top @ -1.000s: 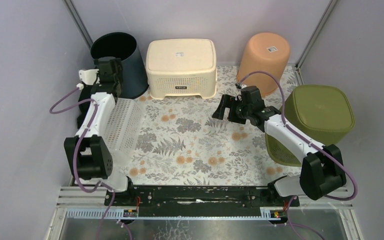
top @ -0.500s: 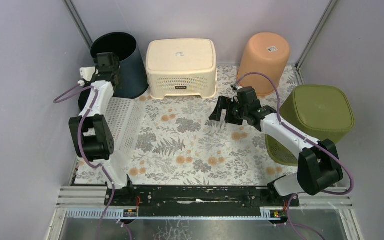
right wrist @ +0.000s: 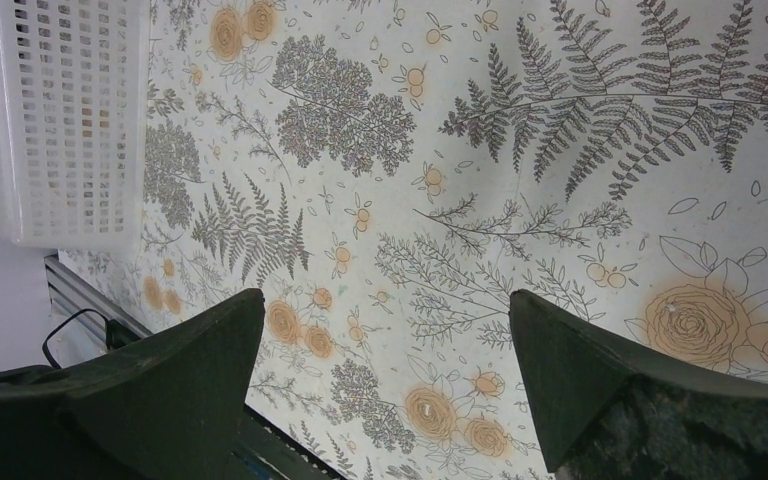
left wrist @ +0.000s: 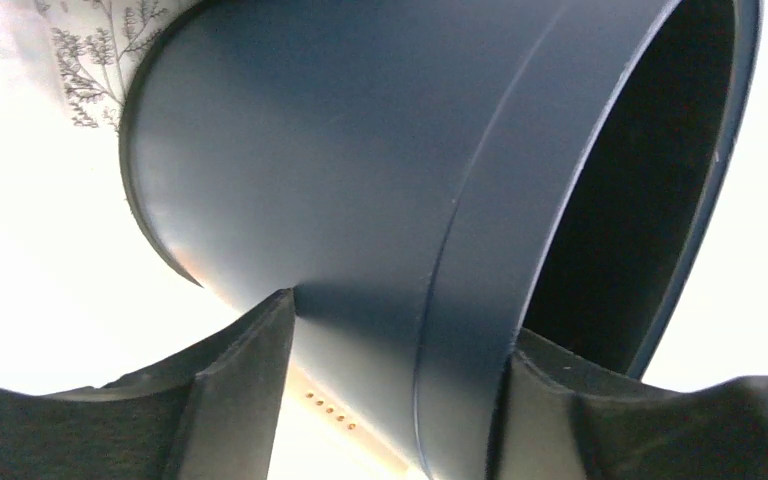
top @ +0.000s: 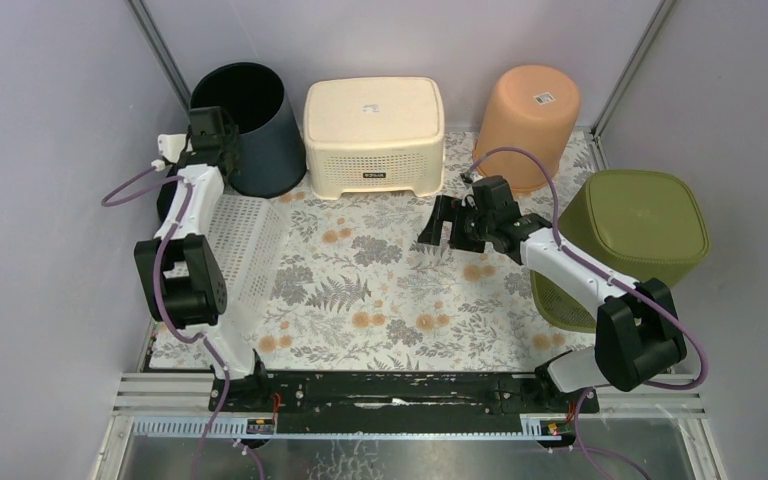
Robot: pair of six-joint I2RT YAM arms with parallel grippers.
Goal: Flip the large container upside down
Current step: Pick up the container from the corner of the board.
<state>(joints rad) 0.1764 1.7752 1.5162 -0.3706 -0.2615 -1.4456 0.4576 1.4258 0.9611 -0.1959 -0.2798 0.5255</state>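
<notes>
Near edge: floral mat [top: 380,300] is lying open across the middle. White mesh basket [top: 245,235] is crowding the left wall and green lidded tub [top: 640,225] the right.

Right gripper [top: 447,222] is hanging over the bare mat, fingers spread wide and holding nothing.

Far left corner: dark bin [top: 250,115] is standing mouth-up, just beside the cream crate [top: 375,125]. Left gripper [top: 215,135] is sitting at the bin's near-left side, fingers apart with its wall [left wrist: 340,150] filling the gap. Contact is hard to make out. The bin's base is hidden from above.

Orange bin [top: 525,110] is sitting inverted at the back right.
</notes>
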